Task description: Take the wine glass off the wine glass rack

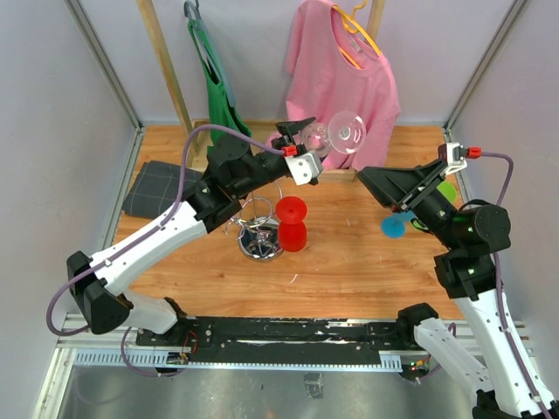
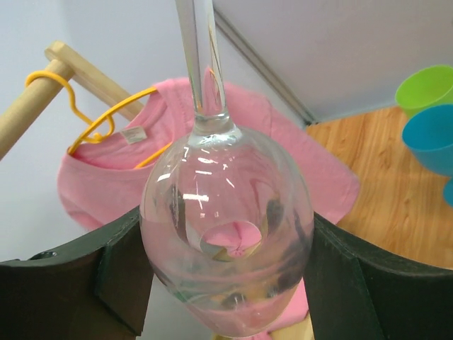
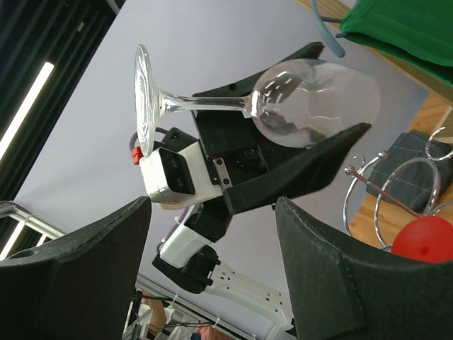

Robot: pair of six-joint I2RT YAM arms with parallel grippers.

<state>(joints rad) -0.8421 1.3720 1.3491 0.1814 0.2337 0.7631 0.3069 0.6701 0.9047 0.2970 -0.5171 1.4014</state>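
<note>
Gripping the wine glass (image 1: 336, 133) by its bowl, the left gripper (image 1: 306, 140) held it up in the air over the far side of the table (image 1: 349, 257), tipped on its side and well clear of the wine glass rack (image 1: 260, 231). Off the rack it was! The left wrist view showed the dark fingers (image 2: 71, 283) pressed to both flanks of the bowl, with the stem running up out of frame and the foot cut off. The rack stood on the wood just beside a red spool (image 1: 292, 223), its wire rings partly hidden behind the left arm. The right gripper (image 1: 377, 182) hung near the glass, jaws spread wide and holding nothing. In its own camera the rack's rings were cropped at the right edge.
</note>
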